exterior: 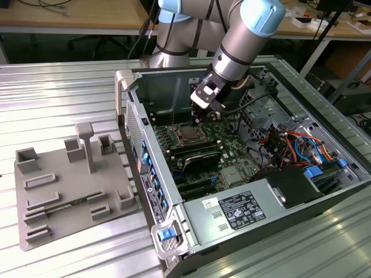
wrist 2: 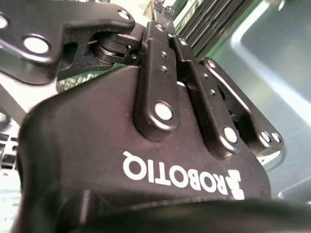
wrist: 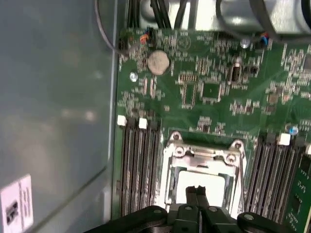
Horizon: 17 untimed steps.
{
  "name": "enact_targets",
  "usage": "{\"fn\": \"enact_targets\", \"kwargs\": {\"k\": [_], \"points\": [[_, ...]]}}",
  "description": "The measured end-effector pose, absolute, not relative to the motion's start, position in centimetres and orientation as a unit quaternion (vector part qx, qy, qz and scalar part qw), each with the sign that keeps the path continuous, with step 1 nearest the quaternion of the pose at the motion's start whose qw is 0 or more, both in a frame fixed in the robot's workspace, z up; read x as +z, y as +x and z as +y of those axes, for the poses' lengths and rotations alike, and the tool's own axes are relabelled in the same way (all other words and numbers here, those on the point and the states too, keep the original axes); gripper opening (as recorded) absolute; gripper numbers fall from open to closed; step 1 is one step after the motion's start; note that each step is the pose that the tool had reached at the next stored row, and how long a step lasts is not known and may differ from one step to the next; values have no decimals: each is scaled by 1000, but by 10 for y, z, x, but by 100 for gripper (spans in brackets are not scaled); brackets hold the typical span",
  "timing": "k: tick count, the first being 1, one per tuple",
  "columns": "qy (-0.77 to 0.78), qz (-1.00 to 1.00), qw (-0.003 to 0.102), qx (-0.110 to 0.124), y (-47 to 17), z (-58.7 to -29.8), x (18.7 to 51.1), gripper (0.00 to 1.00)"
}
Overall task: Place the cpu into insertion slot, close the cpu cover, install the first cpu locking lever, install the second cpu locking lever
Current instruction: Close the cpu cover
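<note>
The black two-fingered claw (wrist: 197, 191) is narrow, tips nearly meeting with nothing seen between them, right above the square silver-grey cpu (wrist: 216, 182). The chip lies within the square silver metal cover frame (wrist: 201, 155) on the green circuit board (wrist: 209, 92). At the centre of the exterior view, the open grey computer case (exterior: 165, 87) holds this board and some coloured cables (exterior: 295, 145).

**Q:** What carries the scene?
**A:** A ribbed silver metal surface (exterior: 52, 87), spanning the exterior view.
**Q:** What lies directly on it?
**A:** Lower left, a grey fixture plate (exterior: 64, 182) with upright blocks; centre to right, an open computer case (exterior: 145, 174).
</note>
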State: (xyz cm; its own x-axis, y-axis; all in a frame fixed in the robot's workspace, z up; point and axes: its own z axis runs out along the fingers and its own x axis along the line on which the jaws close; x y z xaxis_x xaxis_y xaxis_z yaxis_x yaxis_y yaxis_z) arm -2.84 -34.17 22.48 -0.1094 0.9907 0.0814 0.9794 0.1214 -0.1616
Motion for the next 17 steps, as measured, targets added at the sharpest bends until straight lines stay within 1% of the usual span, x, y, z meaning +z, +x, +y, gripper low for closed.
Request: {"fn": "enact_targets", "kwargs": {"k": [17], "points": [[-662,-744,85,33,-49,-348,207,11]]}}
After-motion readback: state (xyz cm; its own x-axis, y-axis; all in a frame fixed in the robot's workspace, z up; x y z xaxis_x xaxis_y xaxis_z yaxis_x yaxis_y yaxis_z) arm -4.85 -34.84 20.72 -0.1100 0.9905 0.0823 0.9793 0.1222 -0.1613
